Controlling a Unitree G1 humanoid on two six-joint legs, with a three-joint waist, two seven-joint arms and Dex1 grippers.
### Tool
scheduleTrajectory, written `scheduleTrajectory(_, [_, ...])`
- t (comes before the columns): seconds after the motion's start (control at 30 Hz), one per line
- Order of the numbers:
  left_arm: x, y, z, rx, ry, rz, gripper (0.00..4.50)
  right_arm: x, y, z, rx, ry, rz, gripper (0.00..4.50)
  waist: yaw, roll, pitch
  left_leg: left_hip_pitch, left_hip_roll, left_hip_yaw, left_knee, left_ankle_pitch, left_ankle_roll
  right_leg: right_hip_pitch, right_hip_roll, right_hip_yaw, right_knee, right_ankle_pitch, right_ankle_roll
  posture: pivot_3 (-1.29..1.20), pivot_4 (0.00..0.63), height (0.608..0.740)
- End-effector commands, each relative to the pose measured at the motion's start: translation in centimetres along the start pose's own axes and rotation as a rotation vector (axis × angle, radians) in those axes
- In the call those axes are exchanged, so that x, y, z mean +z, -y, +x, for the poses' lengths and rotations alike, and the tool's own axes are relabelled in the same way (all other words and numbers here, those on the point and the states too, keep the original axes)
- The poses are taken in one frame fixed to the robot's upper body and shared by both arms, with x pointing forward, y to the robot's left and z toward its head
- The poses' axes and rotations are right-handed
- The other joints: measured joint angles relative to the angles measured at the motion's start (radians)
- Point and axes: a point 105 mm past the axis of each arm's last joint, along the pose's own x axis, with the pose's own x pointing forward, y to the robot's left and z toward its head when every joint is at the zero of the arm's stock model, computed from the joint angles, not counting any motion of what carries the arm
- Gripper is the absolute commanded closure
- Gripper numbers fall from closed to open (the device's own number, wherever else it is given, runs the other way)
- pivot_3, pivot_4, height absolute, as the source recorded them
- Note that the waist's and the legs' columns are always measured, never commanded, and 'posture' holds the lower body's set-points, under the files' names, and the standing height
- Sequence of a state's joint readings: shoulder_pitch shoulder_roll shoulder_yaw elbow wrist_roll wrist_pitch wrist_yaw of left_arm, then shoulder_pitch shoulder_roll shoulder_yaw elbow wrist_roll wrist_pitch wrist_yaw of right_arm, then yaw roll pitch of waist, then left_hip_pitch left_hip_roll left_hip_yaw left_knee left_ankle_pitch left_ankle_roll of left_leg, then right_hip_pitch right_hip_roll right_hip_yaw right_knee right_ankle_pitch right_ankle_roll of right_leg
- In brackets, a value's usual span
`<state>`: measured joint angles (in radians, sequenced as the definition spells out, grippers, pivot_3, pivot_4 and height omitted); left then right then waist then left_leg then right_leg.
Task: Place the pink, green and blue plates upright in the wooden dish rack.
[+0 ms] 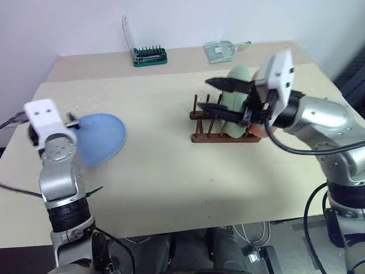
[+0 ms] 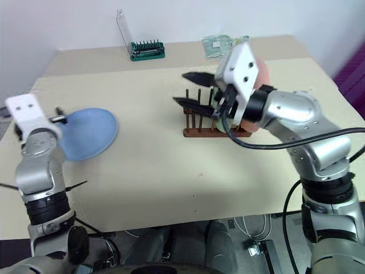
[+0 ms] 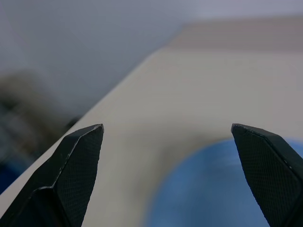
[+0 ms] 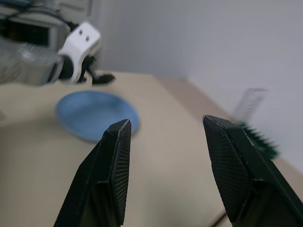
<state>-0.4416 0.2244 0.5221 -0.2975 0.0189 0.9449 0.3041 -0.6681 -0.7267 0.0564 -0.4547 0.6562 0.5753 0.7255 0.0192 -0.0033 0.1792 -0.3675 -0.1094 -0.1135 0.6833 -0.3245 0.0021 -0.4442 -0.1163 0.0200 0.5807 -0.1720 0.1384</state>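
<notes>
The wooden dish rack (image 1: 223,123) stands on the tan table (image 1: 171,171), and the rest is placed from it. A green plate (image 1: 235,103) stands upright among its pegs, and a sliver of a pink plate (image 2: 263,73) shows behind the right arm on the rack's right side; whether that one sits in the pegs cannot be told. The right gripper (image 2: 190,89) hovers over the rack's left end, pointing away to the rack's left, its two black fingers (image 4: 113,156) parted with nothing between them. Well to the left of the rack, the blue plate (image 1: 100,137) lies flat on the table. The left gripper (image 3: 165,156) is at that plate's far-left edge, its fingers (image 3: 78,161) spread wide and empty, with the plate's rim below and between them; whether they touch it cannot be told. Behind the rack, near the table's back edge, sits a green screwdriver bit set (image 1: 150,56) with its clear lid raised, and to the right of that a small clear packet (image 1: 221,51), also behind the rack.
</notes>
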Motion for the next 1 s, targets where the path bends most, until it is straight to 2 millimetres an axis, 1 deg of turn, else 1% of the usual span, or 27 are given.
scheduleTrajectory(0.03, [-0.9,0.6,-0.8,-0.062,-0.067,-0.04,0.06,0.7,-0.5,0.0,0.027,0.033,-0.028,2.09,0.001,0.0,0.0,-0.001,0.0,0.0,0.0,0.0,0.0,-0.001,0.0,0.0,0.0,0.0,0.0,0.0,0.15,0.74])
scheduleTrajectory(0.1, [-2.1,0.8,-1.0,-0.092,-0.126,-0.065,0.06,0.4,-0.9,0.0,0.04,0.028,-0.021,2.09,-0.001,0.0,0.0,-0.001,0.0,-0.001,0.0,0.0,-0.001,-0.001,0.0,-0.001,0.0,0.0,0.0,0.0,0.15,0.74])
scheduleTrajectory(0.2, [-4.3,0.3,-1.1,-0.074,-0.239,-0.093,0.06,0.0,-1.3,0.0,0.048,0.019,-0.018,2.09,-0.007,-0.001,0.0,-0.001,0.0,-0.001,0.0,0.001,-0.001,-0.001,0.0,-0.001,0.0,0.0,0.0,0.0,0.15,0.74])
scheduleTrajectory(0.27, [-5.5,-0.5,-0.9,-0.024,-0.291,-0.132,0.06,-0.2,-1.5,0.0,0.046,0.015,-0.015,2.09,-0.01,-0.001,0.0,-0.001,0.0,-0.001,0.0,0.001,-0.001,-0.002,0.0,-0.001,0.001,0.0,0.0,0.0,0.15,0.74])
scheduleTrajectory(0.3, [-5.8,-0.8,-0.8,-0.008,-0.306,-0.15,0.58,-0.3,-1.6,0.0,0.044,0.013,-0.015,2.09,-0.009,-0.001,0.0,-0.001,0.001,-0.001,0.0,0.001,-0.002,-0.002,0.001,-0.001,0.001,0.0,0.0,0.0,0.15,0.74])
scheduleTrajectory(0.33, [-5.9,-1.1,-0.8,0.013,-0.311,-0.149,0.92,-0.4,-1.7,0.0,0.042,0.007,-0.019,2.09,-0.007,-0.001,0.0,-0.001,0.001,-0.001,0.0,0.001,-0.002,-0.002,0.001,-0.001,0.001,0.0,0.0,0.0,0.15,0.74])
scheduleTrajectory(0.47, [-5.9,-0.4,-0.7,-0.011,-0.332,-0.189,2.92,-0.7,-1.7,-0.1,0.018,-0.004,-0.026,2.09,-0.004,-0.001,-0.001,-0.001,0.001,-0.001,0.0,0.001,-0.002,-0.002,0.0,-0.001,0.001,0.0,0.0,0.0,0.15,0.74])
scheduleTrajectory(0.5, [-5.8,-0.1,-0.7,-0.022,-0.33,-0.193,3.39,-0.8,-1.7,-0.1,0.013,-0.006,-0.031,2.09,-0.004,-0.001,-0.001,-0.001,0.0,-0.001,0.0,0.001,-0.002,-0.001,0.0,-0.001,0.001,0.0,0.0,0.0,0.15,0.74])
scheduleTrajectory(0.53, [-5.6,0.4,-0.7,-0.045,-0.321,-0.19,3.96,-0.8,-1.7,-0.1,0.007,-0.009,-0.036,2.09,-0.004,-0.001,-0.001,-0.001,0.0,-0.001,0.0,0.001,-0.002,-0.001,0.0,-0.001,0.001,0.0,0.0,0.0,0.15,0.74])
scheduleTrajectory(0.57, [-4.9,1.4,-0.7,-0.095,-0.293,-0.204,4.37,-0.9,-1.6,0.0,0.0,-0.013,-0.039,2.09,-0.003,-0.001,-0.001,-0.001,0.0,-0.001,0.0,0.001,-0.002,-0.001,0.0,-0.001,0.001,0.0,0.0,0.0,0.15,0.74])
scheduleTrajectory(0.6, [-3.9,2.5,-0.8,-0.162,-0.249,-0.224,4.44,-1.1,-1.5,0.0,-0.003,-0.019,-0.029,2.09,-0.003,-0.001,-0.001,-0.001,0.0,-0.001,0.0,0.001,-0.003,-0.001,0.0,-0.001,0.001,0.0,0.0,0.0,0.15,0.74])
scheduleTrajectory(0.67, [-2.0,4.7,-1.3,-0.286,-0.165,-0.249,4.44,-1.6,-1.1,0.1,-0.019,-0.044,-0.029,2.09,-0.003,-0.001,-0.001,0.0,0.0,-0.001,0.0,0.002,-0.003,0.0,0.0,-0.001,0.001,0.0,0.0,0.0,0.15,0.74])
scheduleTrajectory(0.7, [-1.0,5.7,-1.7,-0.343,-0.122,-0.268,4.5,-1.8,-1.1,0.2,-0.015,-0.058,-0.042,1.54,-0.003,-0.002,-0.001,0.0,0.0,-0.001,0.0,0.002,-0.003,0.0,0.0,-0.002,0.001,0.0,0.0,0.0,0.15,0.74])
scheduleTrajectory(0.73, [-0.3,6.3,-2.0,-0.377,-0.095,-0.28,4.5,-1.9,-1.1,0.2,-0.011,-0.067,-0.053,1.25,-0.003,-0.002,-0.001,0.0,0.0,-0.002,0.0,0.002,-0.003,0.0,0.0,-0.002,0.001,0.0,0.0,0.0,0.15,0.74])
scheduleTrajectory(0.8, [2.7,8.2,-3.3,-0.496,0.047,-0.304,4.5,-1.8,-1.2,1.2,-0.008,-0.07,-0.143,0.28,-0.006,-0.002,-0.001,0.0,0.0,-0.001,0.0,0.002,-0.003,0.0,0.0,-0.002,0.001,0.0,0.0,0.0,0.15,0.74])
scheduleTrajectory(0.83, [3.6,8.8,-3.9,-0.536,0.094,-0.307,4.5,-1.7,-1.2,1.6,-0.007,-0.07,-0.18,0.03,-0.009,-0.002,-0.001,-0.001,0.0,-0.001,0.0,0.002,-0.003,-0.001,0.0,-0.002,0.001,0.0,0.0,0.0,0.15,0.74])
scheduleTrajectory(0.93, [5.9,10.5,-5.7,-0.646,0.219,-0.295,4.5,-2.3,-1.7,3.2,0.038,-0.103,-0.336,0.03,-0.012,-0.002,-0.001,-0.002,0.001,0.0,0.0,0.002,-0.003,-0.004,0.001,-0.001,0.001,0.0,-0.001,0.0,0.15,0.74])
scheduleTrajectory(1.0, [7.0,11.5,-7.0,-0.715,0.284,-0.278,4.5,-3.3,-2.3,4.4,0.087,-0.144,-0.465,0.03,-0.015,-0.002,-0.001,-0.002,0.001,0.0,0.0,0.002,-0.003,-0.004,0.0,-0.001,0.001,0.0,-0.001,0.0,0.15,0.74])
